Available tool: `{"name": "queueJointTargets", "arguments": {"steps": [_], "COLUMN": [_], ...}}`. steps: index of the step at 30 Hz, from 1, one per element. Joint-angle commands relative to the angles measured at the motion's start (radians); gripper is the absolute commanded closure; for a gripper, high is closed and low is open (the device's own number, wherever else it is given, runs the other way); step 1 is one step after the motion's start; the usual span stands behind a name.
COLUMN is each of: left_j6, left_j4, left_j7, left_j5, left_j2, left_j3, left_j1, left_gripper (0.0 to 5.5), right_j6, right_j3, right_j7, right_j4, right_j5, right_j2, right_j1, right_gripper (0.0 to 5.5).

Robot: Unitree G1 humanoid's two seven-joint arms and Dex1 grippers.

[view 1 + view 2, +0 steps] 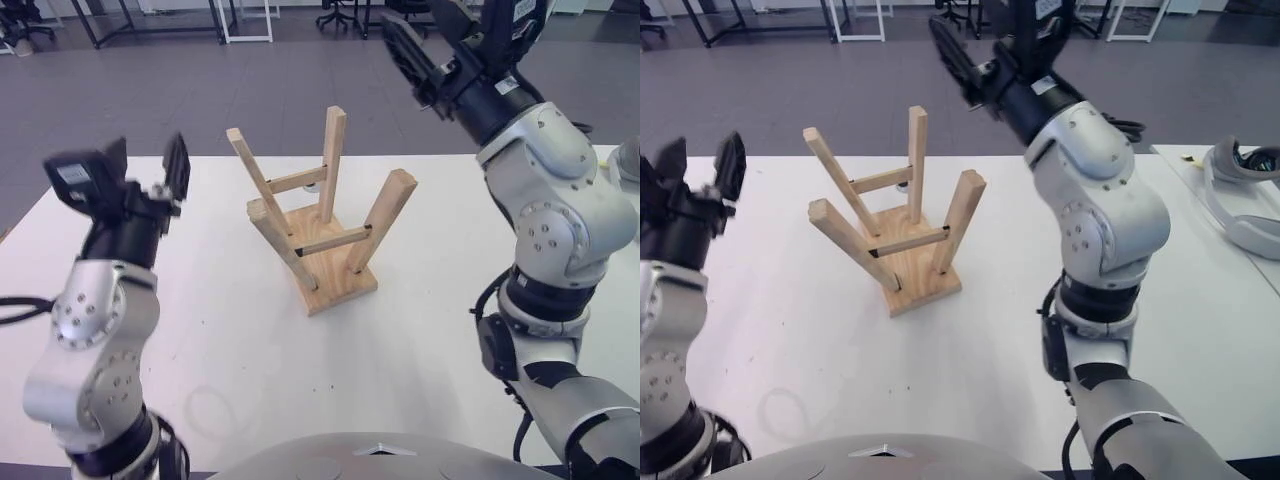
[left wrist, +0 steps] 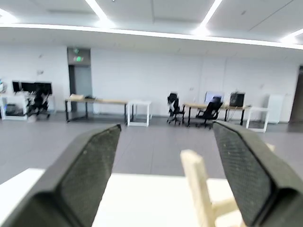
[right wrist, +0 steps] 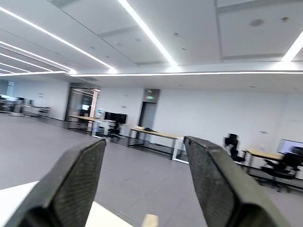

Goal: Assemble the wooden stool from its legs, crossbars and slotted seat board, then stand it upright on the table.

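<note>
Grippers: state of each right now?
Left gripper: open, holding nothing.
Right gripper: open, holding nothing.

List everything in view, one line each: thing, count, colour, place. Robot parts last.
stool: one, pale wood, mid-table, upside down
seat board: one, pale wood, flat on the table
legs: four, pale wood, pointing up from the seat board
crossbars: two, pale wood, joining pairs of legs
table: one, white, under the stool
headset: one, white and grey, on a white top at far right
chairs: several, black, in the room behind
left gripper: one, black, open, raised left of the stool
right gripper: one, black, open, raised behind and right of the stool
</note>
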Motion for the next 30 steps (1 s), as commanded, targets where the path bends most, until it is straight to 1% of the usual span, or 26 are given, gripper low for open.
{"name": "queueJointTargets", "arguments": {"steps": [1, 3, 5, 7, 9, 11, 12, 14, 16, 20, 22, 24, 27, 30], "left_j6": [-0.002, -0.012, 0.040, 0.136, 0.224, 0.291, 0.310, 0.336, 0.337, 0.274, 0.228, 0.178, 0.121, 0.096], "left_j4": [-0.016, -0.011, -0.028, -0.059, -0.069, -0.068, -0.067, -0.066, -0.067, -0.041, -0.030, -0.025, -0.009, 0.013], "left_j7": [0.067, 0.091, 0.114, 0.167, 0.217, 0.246, 0.257, 0.254, 0.225, 0.104, 0.024, -0.102, -0.323, -0.443], "left_j5": [0.090, 0.125, 0.109, 0.052, 0.038, 0.056, 0.060, 0.080, 0.096, 0.116, 0.104, 0.068, -0.001, -0.054], "left_j2": [-0.101, -0.144, -0.185, -0.262, -0.316, -0.337, -0.350, -0.341, -0.304, -0.170, -0.118, -0.057, 0.051, 0.109], "left_j3": [-0.138, -0.201, -0.246, -0.268, -0.294, -0.312, -0.306, -0.303, -0.283, -0.114, -0.071, -0.080, -0.073, -0.057], "left_j1": [0.178, 0.188, 0.129, 0.014, -0.091, -0.157, -0.158, -0.130, -0.083, -0.018, 0.000, 0.052, 0.177, 0.232], "left_gripper": [1.93, 1.93, 1.93, 1.93, 1.93, 1.93, 1.93, 1.93, 1.93, 1.93, 1.93, 1.93, 1.93, 1.93], "right_j6": [-0.028, -0.032, -0.027, 0.004, 0.043, 0.076, 0.083, 0.090, 0.091, 0.033, -0.034, -0.105, -0.209, -0.305], "right_j3": [0.064, 0.101, 0.131, 0.207, 0.261, 0.290, 0.308, 0.332, 0.330, 0.266, 0.224, 0.166, 0.055, 0.002], "right_j7": [0.031, 0.048, 0.070, 0.101, 0.106, 0.099, 0.102, 0.106, 0.097, 0.091, 0.101, 0.103, 0.101, 0.100], "right_j4": [0.124, 0.110, 0.005, -0.127, -0.207, -0.252, -0.267, -0.287, -0.284, -0.197, -0.133, -0.029, 0.169, 0.333], "right_j5": [-0.102, -0.119, -0.080, -0.057, -0.054, -0.058, -0.074, -0.093, -0.104, -0.132, -0.146, -0.164, -0.182, -0.225], "right_j2": [-0.086, -0.088, -0.053, -0.046, -0.042, -0.037, -0.048, -0.062, -0.060, -0.074, -0.074, -0.091, -0.147, -0.211], "right_j1": [0.175, 0.256, 0.300, 0.311, 0.318, 0.307, 0.302, 0.307, 0.317, 0.277, 0.213, 0.148, 0.055, -0.009], "right_gripper": [2.41, 2.41, 2.41, 2.41, 2.41, 2.41, 2.41, 2.41, 2.41, 2.41, 2.41, 2.41, 2.41, 2.41]}}
